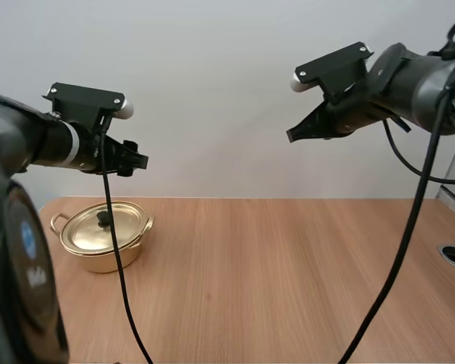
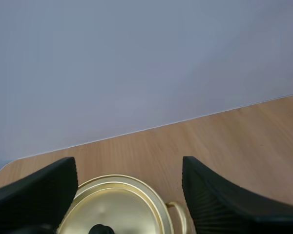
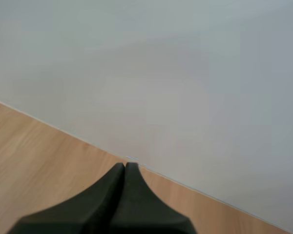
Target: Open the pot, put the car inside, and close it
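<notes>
Left gripper (image 1: 135,161) hangs high above the pot (image 1: 102,241) at the table's (image 1: 288,280) left rear in the high view; the right gripper (image 1: 294,135) is raised well apart from it. From the left wrist, its fingers (image 2: 39,190) stand spread, with the lid (image 2: 115,207) and knob (image 2: 101,229) below between them. From the right wrist, that arm's fingers (image 3: 112,204) lie pressed together, empty. By this showing nothing is done yet: the lid is on, and opening, loading the car and closing all remain.
</notes>
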`<act>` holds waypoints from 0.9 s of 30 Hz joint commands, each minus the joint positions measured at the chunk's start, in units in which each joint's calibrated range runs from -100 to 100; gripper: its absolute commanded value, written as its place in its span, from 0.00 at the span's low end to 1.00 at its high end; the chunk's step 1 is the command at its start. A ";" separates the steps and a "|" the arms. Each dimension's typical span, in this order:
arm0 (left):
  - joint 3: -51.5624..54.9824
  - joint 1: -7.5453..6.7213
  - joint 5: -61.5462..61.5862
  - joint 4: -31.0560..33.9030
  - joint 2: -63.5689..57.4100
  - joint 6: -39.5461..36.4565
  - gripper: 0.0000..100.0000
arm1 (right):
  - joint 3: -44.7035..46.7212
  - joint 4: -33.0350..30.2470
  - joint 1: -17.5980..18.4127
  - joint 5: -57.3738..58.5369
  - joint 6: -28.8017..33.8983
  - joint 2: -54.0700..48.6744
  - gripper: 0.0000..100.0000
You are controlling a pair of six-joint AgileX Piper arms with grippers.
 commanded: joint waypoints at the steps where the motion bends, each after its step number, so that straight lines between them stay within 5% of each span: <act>1: 6.05 -0.01 0.98 -24.25 -12.22 12.19 1.00 | 6.55 5.23 -0.58 -10.68 -3.15 -4.07 0.00; 7: 15.98 -0.01 9.64 -22.90 -28.47 12.10 1.00 | 13.66 14.59 0.13 -12.98 -5.10 -10.49 0.00; 14: 19.66 -0.01 19.97 -22.78 -43.19 5.26 1.00 | 17.19 15.01 0.74 -13.62 -6.02 -13.30 0.00; 19: 19.66 -0.26 8.38 -22.83 -53.38 -0.65 1.00 | 21.61 14.90 0.74 -25.15 -8.43 -16.30 0.00; 23: 19.66 -3.35 -10.37 -19.54 -52.27 -0.68 1.00 | 25.93 11.93 0.74 -35.00 -8.59 -18.92 0.00; 27: 21.14 -9.40 -30.53 -10.98 -52.17 -1.01 1.00 | 29.91 10.57 0.74 -36.65 -8.59 -22.87 0.00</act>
